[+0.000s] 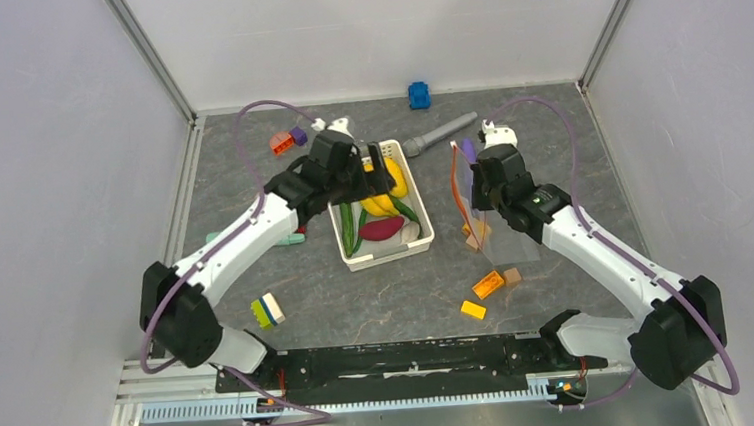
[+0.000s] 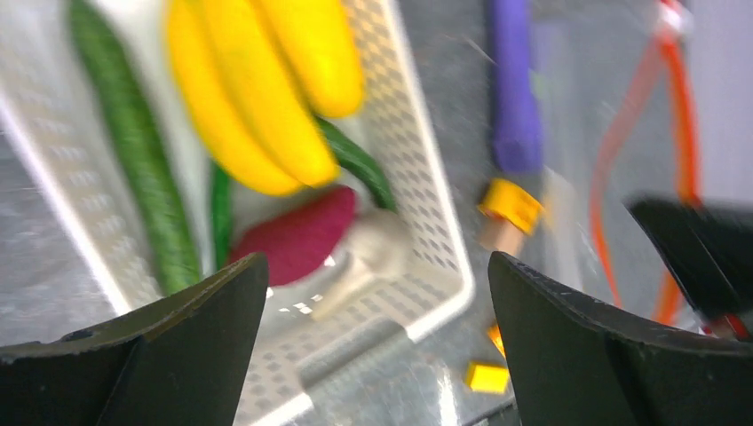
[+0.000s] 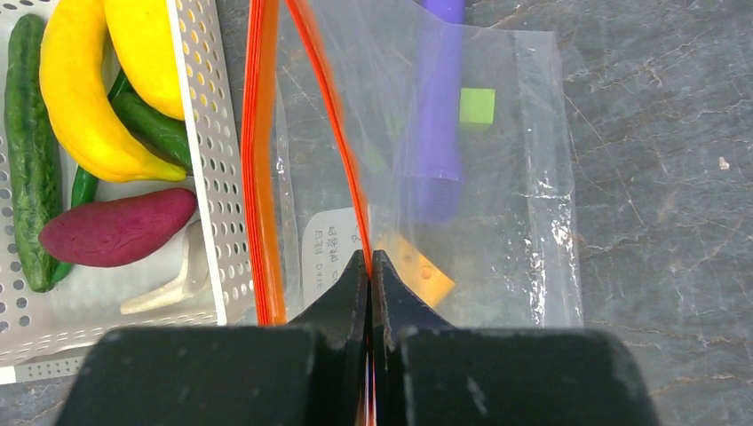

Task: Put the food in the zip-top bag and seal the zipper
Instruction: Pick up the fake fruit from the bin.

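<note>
Closest to the lens, my right claw [image 3: 370, 266] is pinched tight on one lip of the zipper [image 3: 260, 160], holding the zip-top bag [image 3: 533, 177] agape at three o'clock of the basket [image 3: 200, 133]. My left claw [image 2: 375, 275] hangs spread wide over the food [image 3: 84, 98], which all lies in the basket. I worry that the thin strip slips free and the mouth flops shut, or that the wide jaws catch the basket wall or two pieces together.
</note>
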Robot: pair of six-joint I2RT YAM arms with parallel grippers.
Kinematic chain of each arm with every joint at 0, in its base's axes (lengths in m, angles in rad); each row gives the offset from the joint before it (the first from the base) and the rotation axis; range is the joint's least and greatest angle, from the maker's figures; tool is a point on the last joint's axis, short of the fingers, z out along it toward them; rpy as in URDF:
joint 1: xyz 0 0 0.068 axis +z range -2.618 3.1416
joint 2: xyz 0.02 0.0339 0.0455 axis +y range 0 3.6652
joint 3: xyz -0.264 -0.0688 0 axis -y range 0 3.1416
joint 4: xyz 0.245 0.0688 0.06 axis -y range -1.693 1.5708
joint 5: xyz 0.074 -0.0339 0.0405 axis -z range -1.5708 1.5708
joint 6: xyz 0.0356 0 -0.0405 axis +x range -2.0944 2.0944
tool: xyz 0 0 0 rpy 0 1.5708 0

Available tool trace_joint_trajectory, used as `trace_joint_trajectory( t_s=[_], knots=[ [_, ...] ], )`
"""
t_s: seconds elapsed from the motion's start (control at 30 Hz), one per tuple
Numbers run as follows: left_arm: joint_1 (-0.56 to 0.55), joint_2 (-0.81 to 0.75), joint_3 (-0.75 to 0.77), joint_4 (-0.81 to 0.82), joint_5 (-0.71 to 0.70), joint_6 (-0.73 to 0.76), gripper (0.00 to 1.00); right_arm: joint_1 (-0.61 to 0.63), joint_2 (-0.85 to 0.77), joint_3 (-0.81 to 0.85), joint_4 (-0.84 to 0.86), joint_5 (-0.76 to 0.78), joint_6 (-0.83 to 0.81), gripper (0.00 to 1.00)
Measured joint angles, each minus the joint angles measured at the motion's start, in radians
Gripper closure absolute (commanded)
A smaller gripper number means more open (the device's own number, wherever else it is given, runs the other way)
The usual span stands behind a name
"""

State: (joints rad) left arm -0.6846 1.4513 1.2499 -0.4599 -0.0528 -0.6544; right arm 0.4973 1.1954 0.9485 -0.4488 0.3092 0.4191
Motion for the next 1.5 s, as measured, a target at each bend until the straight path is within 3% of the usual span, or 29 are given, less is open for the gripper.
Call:
trace_joint_trajectory(
  t_s=[0.23,0.77,0.93,1.23,1.5],
  knots=[
    [0.229,0.215,0.025,0.005,0.040,-0.042,0.00,0.000,0.018,-0.018,0.044,-0.030,-0.002,1.00],
    [0.235,0.536,0.230,0.018,0.090,-0.065,0.01,0.000,0.029,-0.073,0.060,-0.039,-0.016,1.00],
    [0.228,0.562,0.230,-0.003,0.086,-0.066,0.15,0.000,0.029,-0.083,0.060,-0.036,-0.019,1.00],
    [0.205,0.564,0.238,-0.014,0.084,-0.074,0.55,0.000,0.028,-0.084,0.060,-0.036,-0.022,1.00],
    [0.205,0.504,0.229,-0.032,0.078,-0.071,0.75,0.000,0.002,-0.084,0.060,-0.040,-0.028,1.00]
  ],
)
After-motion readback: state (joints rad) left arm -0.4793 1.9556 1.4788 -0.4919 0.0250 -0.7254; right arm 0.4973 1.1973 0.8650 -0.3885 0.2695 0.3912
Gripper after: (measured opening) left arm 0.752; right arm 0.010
